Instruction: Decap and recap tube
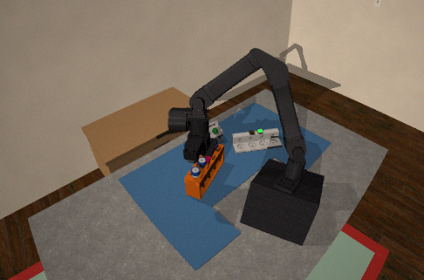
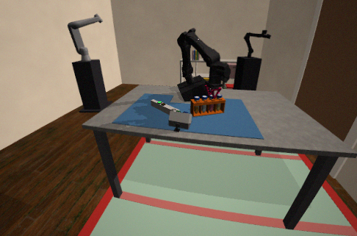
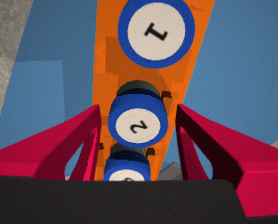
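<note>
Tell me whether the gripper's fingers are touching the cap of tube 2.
Apart. The wrist view shows blue mat and orange rack between each red finger and the cap of tube 2.
</note>
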You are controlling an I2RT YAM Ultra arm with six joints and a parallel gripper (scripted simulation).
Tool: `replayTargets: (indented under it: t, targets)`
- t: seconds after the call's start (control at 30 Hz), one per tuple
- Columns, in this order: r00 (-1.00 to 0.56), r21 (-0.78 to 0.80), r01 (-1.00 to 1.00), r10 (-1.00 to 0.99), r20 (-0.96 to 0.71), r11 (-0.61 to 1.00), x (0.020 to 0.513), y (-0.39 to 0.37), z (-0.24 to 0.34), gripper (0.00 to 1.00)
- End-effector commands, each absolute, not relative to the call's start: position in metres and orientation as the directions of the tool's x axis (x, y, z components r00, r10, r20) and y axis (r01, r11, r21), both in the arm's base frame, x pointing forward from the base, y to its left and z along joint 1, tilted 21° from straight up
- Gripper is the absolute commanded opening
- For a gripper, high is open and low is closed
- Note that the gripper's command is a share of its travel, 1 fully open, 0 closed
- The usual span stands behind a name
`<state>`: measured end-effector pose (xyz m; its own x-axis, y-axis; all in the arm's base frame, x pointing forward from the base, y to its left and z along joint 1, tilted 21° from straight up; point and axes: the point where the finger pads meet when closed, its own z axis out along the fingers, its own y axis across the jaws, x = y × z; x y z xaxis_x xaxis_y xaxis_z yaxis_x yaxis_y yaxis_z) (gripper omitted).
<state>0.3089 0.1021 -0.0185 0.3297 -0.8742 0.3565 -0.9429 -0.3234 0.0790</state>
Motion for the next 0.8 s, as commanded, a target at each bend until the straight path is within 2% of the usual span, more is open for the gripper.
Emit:
replayTargets:
  t: [0.0,0.4,0.47,0.53,0.77]
  targets:
    - [0.351,0.078,-0.935,-0.868,0.352,-0.347,0.3101,0.1041,-0.0159,0.0]
    - [0.351,0.078,-0.935,-0.868,0.352,-0.347,0.3101,0.1041,-0.0159,0.0]
    - [0.256,0.042,-0.965,-0.898,0.358,-0.258,0.3101,0.1041,-0.016,0.0]
    - [0.256,0.042,-0.965,-0.898,0.358,-0.258,0.3101,0.1041,-0.016,0.0]
    - [-0.091,-0.083,-0.994,-0.932,0.351,0.065,0.3101,0.104,-0.0162,0.0]
